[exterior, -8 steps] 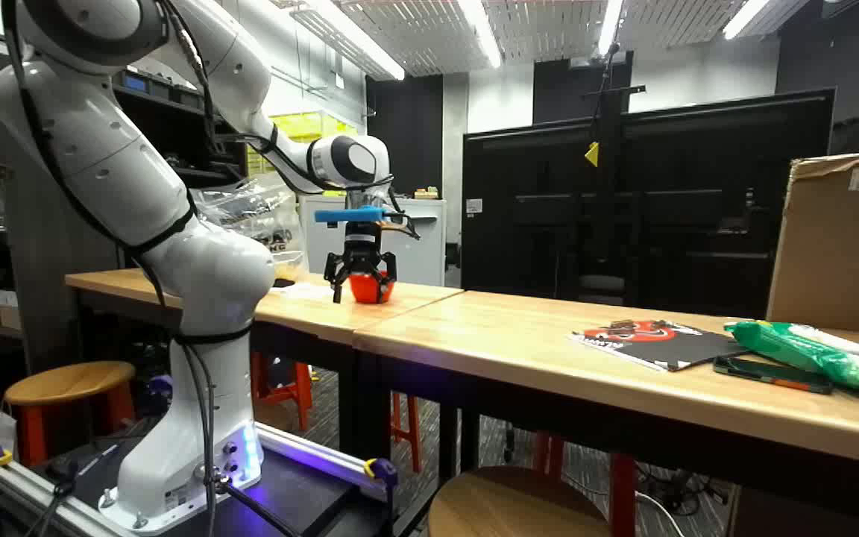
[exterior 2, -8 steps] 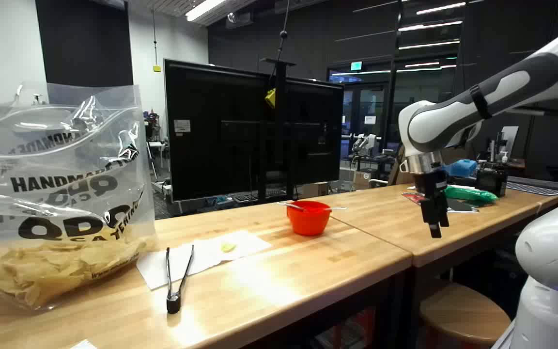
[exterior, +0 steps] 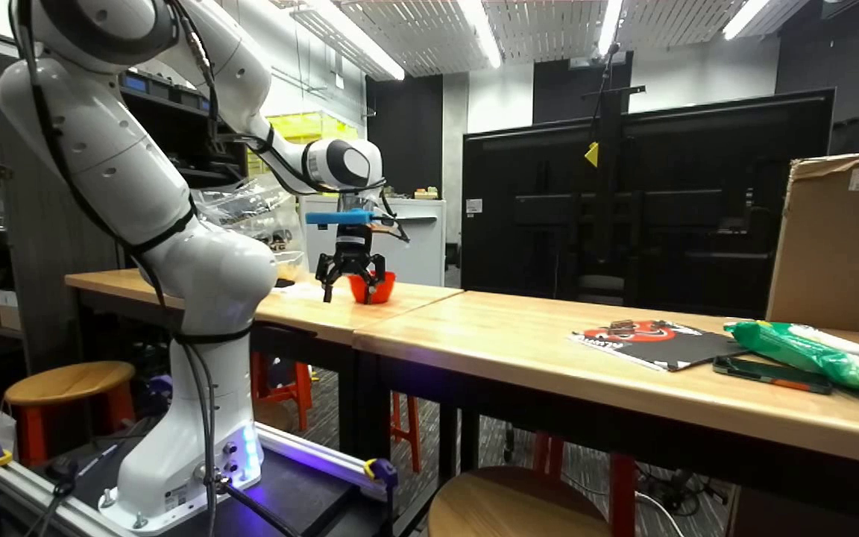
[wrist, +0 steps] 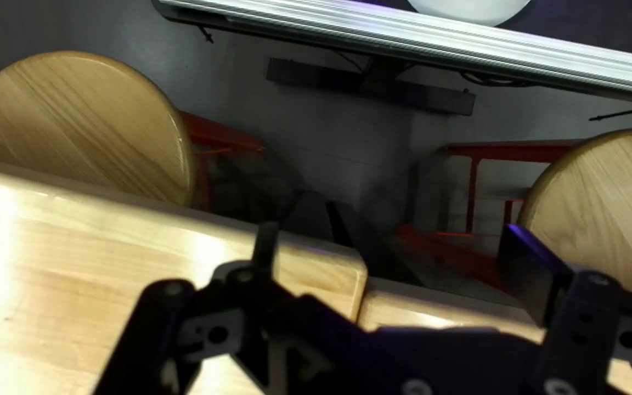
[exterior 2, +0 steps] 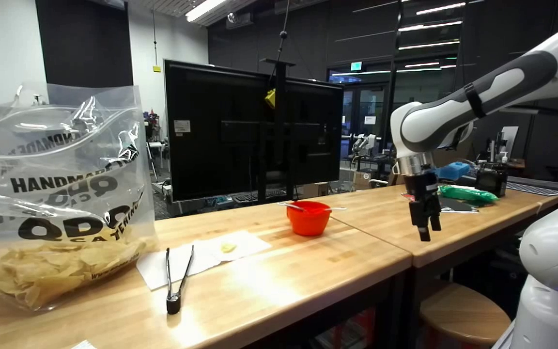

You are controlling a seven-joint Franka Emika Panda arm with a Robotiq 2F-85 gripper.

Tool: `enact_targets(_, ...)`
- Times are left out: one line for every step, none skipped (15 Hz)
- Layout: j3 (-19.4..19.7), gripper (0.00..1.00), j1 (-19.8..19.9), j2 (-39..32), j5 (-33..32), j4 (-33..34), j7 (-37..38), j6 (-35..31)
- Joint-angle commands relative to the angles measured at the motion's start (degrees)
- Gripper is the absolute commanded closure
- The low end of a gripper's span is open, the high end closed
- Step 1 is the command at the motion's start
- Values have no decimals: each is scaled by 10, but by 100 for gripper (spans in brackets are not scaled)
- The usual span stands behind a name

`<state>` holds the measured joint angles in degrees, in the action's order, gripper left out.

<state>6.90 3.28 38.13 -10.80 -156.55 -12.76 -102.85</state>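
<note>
My gripper (exterior: 349,295) is open and holds nothing. It hangs pointing down over the table's front edge, and it also shows in an exterior view (exterior 2: 430,230). In the wrist view the two fingers (wrist: 398,263) stand wide apart, with the table edge and the floor beyond them. A red bowl (exterior 2: 309,221) with utensils resting across it stands on the table, apart from the gripper. In an exterior view the bowl (exterior: 383,291) is partly hidden behind the fingers. Black tongs (exterior 2: 174,296) and a yellowish chip (exterior 2: 227,247) on white paper (exterior 2: 204,257) lie farther along.
A clear bag of chips (exterior 2: 61,264) stands at the table's end. A green packet (exterior: 810,354), a dark phone-like object (exterior: 772,374) and a black printed sheet (exterior: 661,347) lie on the second table. Stools (wrist: 80,126) stand below the edge. A large screen (exterior 2: 255,140) stands behind.
The arm and gripper have moved a little to the left in both exterior views. The gripper stays open. The bowl and the other objects have not moved.
</note>
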Motion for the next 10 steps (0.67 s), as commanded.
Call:
enact_targets(-32, 0, -15, -21, 32, 18, 60, 13)
enact_targets(-41, 0, -19, -26, 38, 22, 75, 10)
enact_targets(-52, 0, -22, -30, 39, 26, 91, 7)
enact_targets(-63, 0, -23, -33, 35, 29, 108, -2)
enact_targets(-73, 0, -24, -37, 28, 31, 124, -17)
enact_targets(-78, 0, -25, -42, 27, 34, 134, -37)
enact_targets(-79, 0, -27, -48, 30, 35, 140, -58)
enact_targets(-80, 0, -28, -53, 32, 34, 144, -87)
enact_targets(-80, 0, -29, -57, 35, 31, 146, -118)
enact_targets(-79, 0, -29, -60, 38, 27, 147, -147)
